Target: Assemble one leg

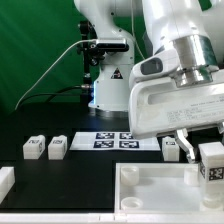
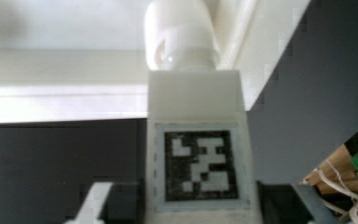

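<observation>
While bent steeply downward at the wrist, hangs low at the exterior view's right, with the gripper (image 1: 203,150) poised over the raised rim of the white tray (image 1: 150,192). Closed down to the width of the leg (image 1: 212,162), pinching it by two opposite sides between the fingers (image 2: 101,207). Held off the tabletop (image 1: 80,172), tagged face turned toward the wrist camera and a narrower rounded end pointing away from the gripper. Just behind the gripper, resting on the tabletop: a second leg (image 1: 170,148), partly hidden. Farther from the gripper, toward the exterior view's left: the marker board (image 1: 113,140) lying flat, then a third leg (image 1: 57,147) and a fourth leg (image 1: 35,147) side by side, well apart from the gripper.
</observation>
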Robot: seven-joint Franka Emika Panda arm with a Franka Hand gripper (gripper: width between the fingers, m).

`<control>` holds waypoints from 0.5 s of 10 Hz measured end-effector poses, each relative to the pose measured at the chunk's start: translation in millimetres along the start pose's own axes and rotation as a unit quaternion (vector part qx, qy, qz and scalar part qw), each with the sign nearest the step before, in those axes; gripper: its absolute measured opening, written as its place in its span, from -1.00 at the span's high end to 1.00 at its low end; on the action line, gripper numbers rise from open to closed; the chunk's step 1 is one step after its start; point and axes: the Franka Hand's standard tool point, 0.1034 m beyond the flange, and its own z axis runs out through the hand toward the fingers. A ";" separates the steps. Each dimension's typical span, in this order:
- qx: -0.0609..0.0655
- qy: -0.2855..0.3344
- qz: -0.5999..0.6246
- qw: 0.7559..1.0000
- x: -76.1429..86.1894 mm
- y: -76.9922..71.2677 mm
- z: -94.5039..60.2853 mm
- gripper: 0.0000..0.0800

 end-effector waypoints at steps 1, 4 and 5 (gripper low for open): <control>0.001 -0.005 0.000 1.000 -2.9 -0.2 1.5 0.27; 0.002 -0.012 0.002 1.000 -9.1 0.6 5.3 0.27; 0.002 -0.013 0.002 1.000 -11.7 0.7 7.2 0.27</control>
